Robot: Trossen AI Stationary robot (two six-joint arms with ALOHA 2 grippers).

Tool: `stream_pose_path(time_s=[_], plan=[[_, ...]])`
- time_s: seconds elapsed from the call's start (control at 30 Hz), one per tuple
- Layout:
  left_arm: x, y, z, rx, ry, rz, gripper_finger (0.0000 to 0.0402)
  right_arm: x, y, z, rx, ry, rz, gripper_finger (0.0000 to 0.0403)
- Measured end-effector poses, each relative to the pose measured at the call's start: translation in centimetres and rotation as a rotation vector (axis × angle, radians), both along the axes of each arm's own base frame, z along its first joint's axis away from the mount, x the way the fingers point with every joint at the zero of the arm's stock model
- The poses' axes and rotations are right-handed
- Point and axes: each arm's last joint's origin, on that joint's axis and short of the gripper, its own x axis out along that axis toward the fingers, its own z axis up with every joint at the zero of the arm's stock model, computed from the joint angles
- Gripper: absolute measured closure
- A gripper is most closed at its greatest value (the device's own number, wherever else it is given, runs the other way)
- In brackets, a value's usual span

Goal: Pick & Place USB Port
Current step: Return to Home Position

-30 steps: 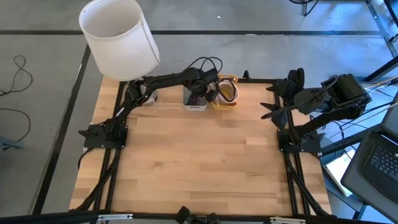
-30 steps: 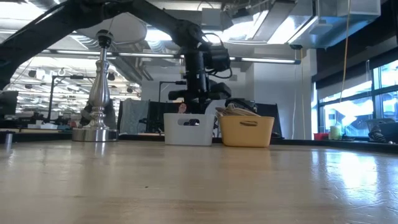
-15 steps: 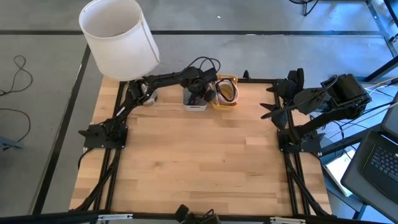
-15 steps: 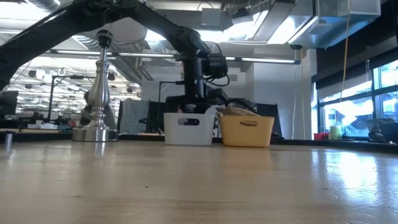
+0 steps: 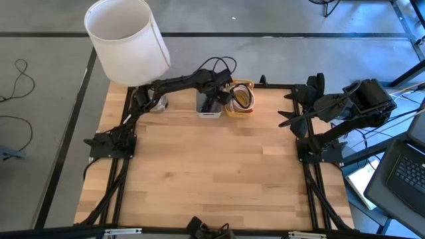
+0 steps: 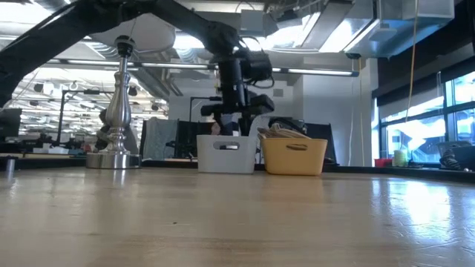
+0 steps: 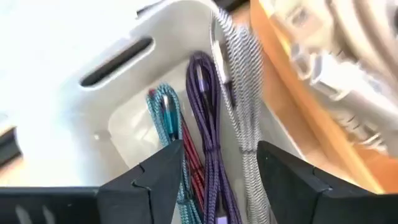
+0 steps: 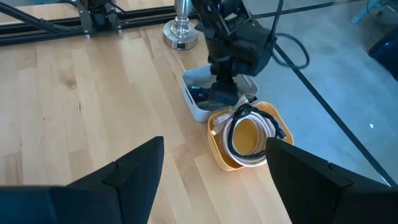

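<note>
My left hand (image 7: pixel 219 163) hangs over the gray bin (image 7: pixel 68 43), half open and empty, I judge because its load is delivered: the purple USB cable (image 7: pixel 208 118) lies inside, between the light blue cable (image 7: pixel 166 112) and the white and black cable (image 7: pixel 242 81). The right hand (image 8: pixel 214 180), open and empty, waits at the right edge of the counter (image 5: pixel 212 166). I read no label anywhere.

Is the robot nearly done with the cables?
Nearly. The blue cable, purple cable and striped cable lie in the gray bin. The left end effector hovers open above it, empty; the right end effector waits open at the table's right edge. Only going home remains.
</note>
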Motion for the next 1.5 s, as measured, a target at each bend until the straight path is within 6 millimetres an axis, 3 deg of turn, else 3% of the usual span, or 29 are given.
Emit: stream_pose_path(time_s=[0.27, 0.67, 0.8, 0.93, 1.03, 1.1, 1.33, 1.4, 1.5], plan=[[-0.3, -1.1, 3.5, 0.058, -0.083, -0.007, 0.0205, 0.0, 0.0, 0.0, 0.003, -0.001, -0.002, 0.0119], [2.3, -6.3, 8.2, 0.092, -0.372, -0.277, 0.0206, 0.0, 0.0, 0.0, 0.0, -0.003, 0.004, 0.0119], [3.6, -10.1, 10.7, 0.068, -0.546, -0.466, 0.0225, 0.0, 0.1, 0.0, 0.008, 0.007, 0.024, 0.0119], [3.9, -14.7, 14.4, 0.101, -0.74, -0.674, 0.0291, 0.0, 0.1, 0.0, -0.008, 0.02, 0.048, 0.0119], [2.4, -17.6, 18.5, 0.154, -0.889, -0.814, 0.0364, 0.2, 0.2, 0.1, 0.008, 0.01, 0.064, 0.0119], [0.6, -19.7, 21.1, 0.182, -0.942, -0.888, 0.039, 0.4, 0.3, 0.3, 0.018, -0.016, 0.076, 0.0119], [-5.9, -27.1, 26.6, 0.289, -0.987, -1.168, 0.0399, 2.6, 1.8, 0.6, 0.17, -0.079, 0.29, 0.013], [-7.8, -29.0, 27.5, 0.35, -0.966, -1.228, 0.04, 4.2, 2.7, 0.1, 0.178, -0.079, 0.37, 0.0156], [-10.2, -31.0, 28.1, 0.403, -0.904, -1.252, 0.04, 7.5, 4.2, -1.2, 0.098, -0.118, 0.468, 0.0225]])
